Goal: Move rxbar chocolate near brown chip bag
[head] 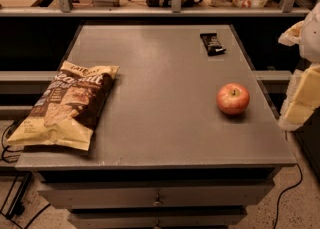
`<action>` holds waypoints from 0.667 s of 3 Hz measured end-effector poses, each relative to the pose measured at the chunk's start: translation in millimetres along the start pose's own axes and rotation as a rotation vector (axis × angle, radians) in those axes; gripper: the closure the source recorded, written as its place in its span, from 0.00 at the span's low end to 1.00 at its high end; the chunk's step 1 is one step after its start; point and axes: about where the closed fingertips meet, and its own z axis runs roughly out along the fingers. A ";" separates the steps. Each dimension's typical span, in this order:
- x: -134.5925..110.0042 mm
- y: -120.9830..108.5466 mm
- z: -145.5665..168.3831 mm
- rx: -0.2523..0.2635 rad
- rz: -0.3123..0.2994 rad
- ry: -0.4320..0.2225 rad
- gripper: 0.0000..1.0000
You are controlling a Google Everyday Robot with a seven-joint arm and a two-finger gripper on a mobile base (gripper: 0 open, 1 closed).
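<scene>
The rxbar chocolate (212,43) lies flat on the grey table (160,123), beyond and left of the gripper (302,98) and apart from it; the gripper hangs off the table's right edge, wide open; the red apple (233,98) sits just to its left; the brown chip bag (67,104) lies far across the table, at the left edge.

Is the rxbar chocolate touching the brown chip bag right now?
Apart. The camera view shows wide bare tabletop between the rxbar chocolate, far right, and the brown chip bag, near left. The gripper hangs beyond its right edge.
</scene>
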 end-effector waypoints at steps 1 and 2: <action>0.0 0.0 0.0 0.000 0.000 0.000 0.00; -1.5 -7.2 0.3 0.017 0.024 -0.032 0.00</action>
